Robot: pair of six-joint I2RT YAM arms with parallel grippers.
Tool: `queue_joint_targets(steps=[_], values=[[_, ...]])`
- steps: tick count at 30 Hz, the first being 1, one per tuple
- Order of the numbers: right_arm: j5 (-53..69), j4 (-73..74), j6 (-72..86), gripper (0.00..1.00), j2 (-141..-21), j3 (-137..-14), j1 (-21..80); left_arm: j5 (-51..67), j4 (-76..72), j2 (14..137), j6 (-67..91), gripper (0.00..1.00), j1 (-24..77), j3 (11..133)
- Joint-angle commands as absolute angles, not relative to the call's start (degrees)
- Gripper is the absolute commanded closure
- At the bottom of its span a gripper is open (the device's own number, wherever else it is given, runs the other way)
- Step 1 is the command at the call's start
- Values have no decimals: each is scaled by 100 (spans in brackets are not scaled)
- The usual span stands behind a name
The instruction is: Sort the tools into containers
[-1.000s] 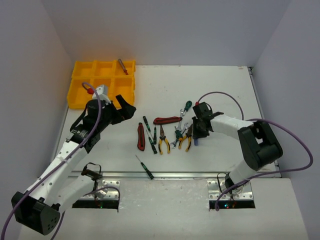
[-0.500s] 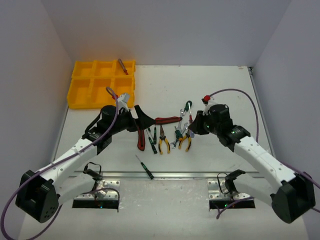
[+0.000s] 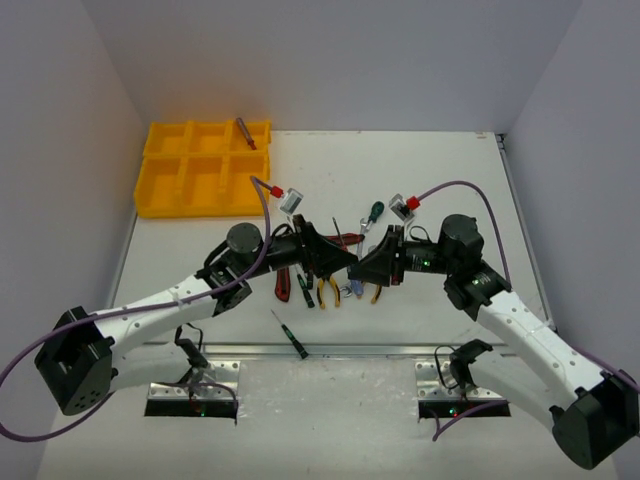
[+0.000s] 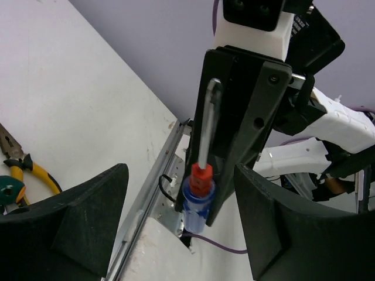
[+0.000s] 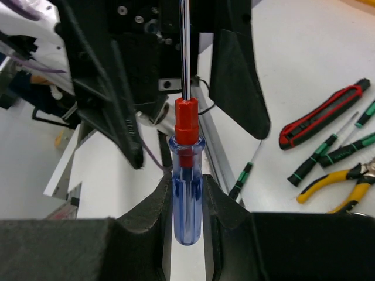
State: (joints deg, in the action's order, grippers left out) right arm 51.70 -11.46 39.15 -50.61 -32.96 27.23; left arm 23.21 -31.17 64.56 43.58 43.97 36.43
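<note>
White desk (image 3: 440, 170), matte, is scuffed toward the near edge, where a metal rail (image 3: 360, 349) runs across. Plain pale lavender-grey panels enclose it: back wall (image 3: 330, 60), left wall (image 3: 60, 150), right wall (image 3: 590, 130). Lighting is even, shadows soft.

No legible text, labels or numbers

The blue-handled screwdriver (image 5: 186, 193) has its shaft tip cut off by the right wrist view's top edge.

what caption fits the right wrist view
Right jaws grip a blue-handled screwdriver, shaft pointing at the left arm's open jaws.
</note>
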Motion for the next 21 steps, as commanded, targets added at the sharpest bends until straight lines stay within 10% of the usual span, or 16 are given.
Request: queue_joint_targets(steps=[1,3,9,13,21], values=[[5730,-1796,4155,99,-4996,-3392,2729,2205,-3750,6762,4310,71,4508,4040],[5665,-1616,4058,91,-5008,-3420,2733,2256,-3809,6898,4314,97,4537,4140],[2590,382,3595,1,-4734,-3895,2725,202,-1843,7004,3746,100,4588,5089],[-297,2336,3811,1,-4497,-4239,2728,-1757,844,7578,3718,100,4009,6058],[-682,2407,3461,1,-3407,-3906,2725,-2698,1632,9402,3397,100,1788,8453]])
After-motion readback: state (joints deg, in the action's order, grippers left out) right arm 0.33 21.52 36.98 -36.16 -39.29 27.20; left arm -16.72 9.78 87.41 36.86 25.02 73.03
